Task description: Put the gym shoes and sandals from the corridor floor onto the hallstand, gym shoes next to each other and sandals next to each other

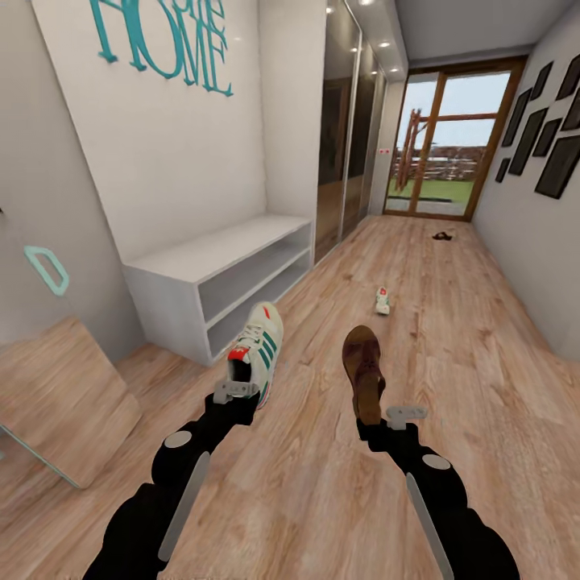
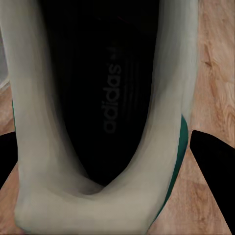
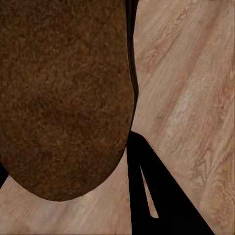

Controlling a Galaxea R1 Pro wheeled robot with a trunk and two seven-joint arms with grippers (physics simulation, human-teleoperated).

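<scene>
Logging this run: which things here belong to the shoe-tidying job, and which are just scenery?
Job:
- gym shoe held in left hand
- sandal held in right hand
- second gym shoe on corridor floor
- second sandal farther down the floor
- shoe rack

Scenery:
- HOME lettering
- picture frames
- glass door

One gym shoe, white with green side stripes and a red-orange heel tab, is held by its heel in the left pincer, raised off the corridor floor with its toe directed away from the robot toward the hallstand; its dark insole is seen in the left wrist view. One sandal, dark brown leather with a wide strap, is held at its heel end by the right pincer, toe pointing forward, its brown footbed visible in the right wrist view. A second gym shoe is found lying on the floor further along the corridor, and a second sandal lies further still, near the glazed door.
</scene>
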